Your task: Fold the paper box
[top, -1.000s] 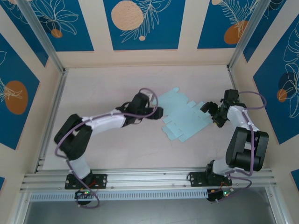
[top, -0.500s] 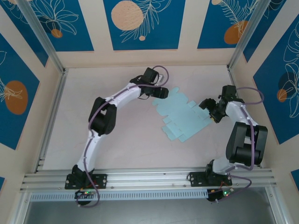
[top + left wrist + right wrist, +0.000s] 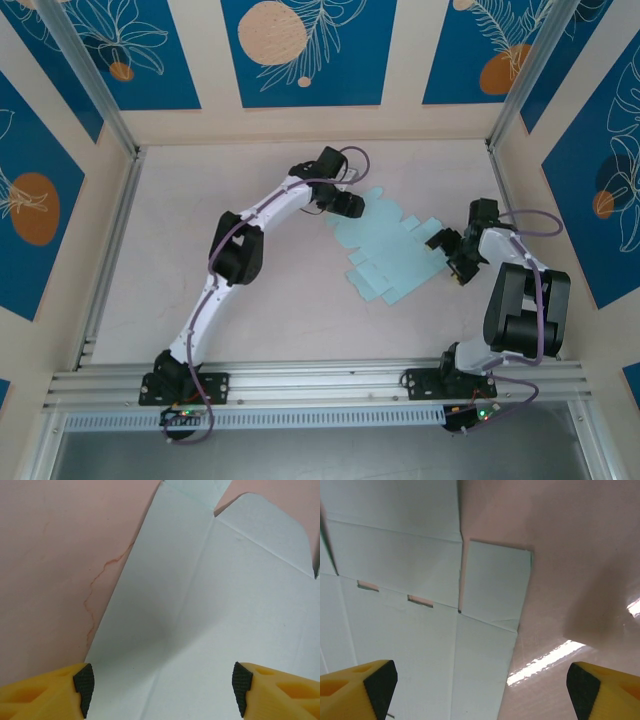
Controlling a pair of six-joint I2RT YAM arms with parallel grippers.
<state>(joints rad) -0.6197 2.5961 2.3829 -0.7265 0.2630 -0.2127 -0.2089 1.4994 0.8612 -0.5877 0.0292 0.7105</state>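
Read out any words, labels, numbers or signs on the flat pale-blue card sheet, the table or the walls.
None to read.
The flat pale-blue card box sheet is blank, only creases and slots.
The blue wall panels carry leaf drawings and orange discs, no lettering.
The thin red squiggle on the pink table is a mark, not writing.

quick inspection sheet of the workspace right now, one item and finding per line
surface: pale pink table, thin reddish squiggle beside the sheet
job's things: paper box, flat unfolded sheet, flaps out
clutter: nothing seen
grippers: left gripper open over the sheet's far left corner; right gripper open over its right edge
cables: purple cables run along both arms
surroundings: blue floral wall panels, metal rail at near edge
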